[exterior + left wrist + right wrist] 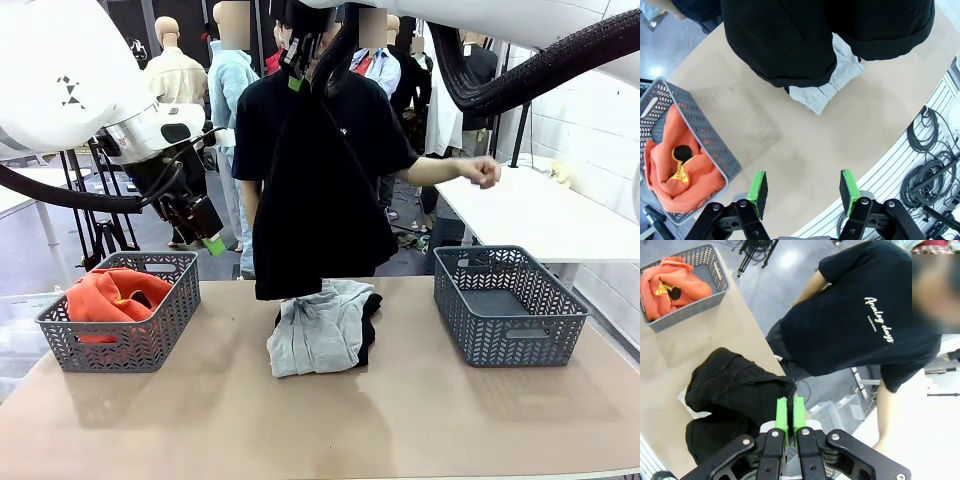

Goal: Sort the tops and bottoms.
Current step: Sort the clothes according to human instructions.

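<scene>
Right jaws clamped on black bottoms (288, 250), hung high over grey top (315, 335) at desk (320, 420) centre. Best: swing right w/ hem clear, lower fully into empty basket (500, 345), then release. Left jaws apart, idle.

Left arm low, left gripper (205, 232) tilted down, jaws apart, holding nothing. Right arm raised high, right gripper (297, 72) pinched tight on black shorts (300, 200).
</scene>
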Robot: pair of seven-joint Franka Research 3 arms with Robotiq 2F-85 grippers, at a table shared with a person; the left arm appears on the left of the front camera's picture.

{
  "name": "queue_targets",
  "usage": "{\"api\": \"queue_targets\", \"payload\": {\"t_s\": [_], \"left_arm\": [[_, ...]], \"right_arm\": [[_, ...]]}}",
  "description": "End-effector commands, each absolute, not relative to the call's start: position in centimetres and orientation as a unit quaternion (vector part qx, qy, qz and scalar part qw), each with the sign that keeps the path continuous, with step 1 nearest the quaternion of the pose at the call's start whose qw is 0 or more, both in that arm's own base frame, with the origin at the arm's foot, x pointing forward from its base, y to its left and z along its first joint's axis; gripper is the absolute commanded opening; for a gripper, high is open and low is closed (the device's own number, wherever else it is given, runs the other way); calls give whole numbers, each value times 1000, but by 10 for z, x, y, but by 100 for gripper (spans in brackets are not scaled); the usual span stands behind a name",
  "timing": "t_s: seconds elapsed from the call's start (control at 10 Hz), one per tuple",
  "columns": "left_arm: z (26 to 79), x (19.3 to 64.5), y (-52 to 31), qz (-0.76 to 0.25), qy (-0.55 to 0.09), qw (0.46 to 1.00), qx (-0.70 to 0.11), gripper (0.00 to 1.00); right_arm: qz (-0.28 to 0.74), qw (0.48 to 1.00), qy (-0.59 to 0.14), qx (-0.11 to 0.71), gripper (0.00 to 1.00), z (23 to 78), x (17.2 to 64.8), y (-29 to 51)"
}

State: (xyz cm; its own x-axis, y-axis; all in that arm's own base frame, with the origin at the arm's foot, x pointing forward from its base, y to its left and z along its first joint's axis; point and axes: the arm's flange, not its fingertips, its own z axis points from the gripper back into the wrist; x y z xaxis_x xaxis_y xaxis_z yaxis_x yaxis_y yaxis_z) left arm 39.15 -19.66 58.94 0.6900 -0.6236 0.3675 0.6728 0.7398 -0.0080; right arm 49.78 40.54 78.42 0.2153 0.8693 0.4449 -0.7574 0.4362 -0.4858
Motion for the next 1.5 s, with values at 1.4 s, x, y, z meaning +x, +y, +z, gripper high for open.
{"api": "queue_targets", "payload": {"t_s": [1.4], "left_arm": [[589,391,-197,-354,-173,916,-71,76]], "right_arm": [[525,775,-342,-82,0,784,498,405]]}}
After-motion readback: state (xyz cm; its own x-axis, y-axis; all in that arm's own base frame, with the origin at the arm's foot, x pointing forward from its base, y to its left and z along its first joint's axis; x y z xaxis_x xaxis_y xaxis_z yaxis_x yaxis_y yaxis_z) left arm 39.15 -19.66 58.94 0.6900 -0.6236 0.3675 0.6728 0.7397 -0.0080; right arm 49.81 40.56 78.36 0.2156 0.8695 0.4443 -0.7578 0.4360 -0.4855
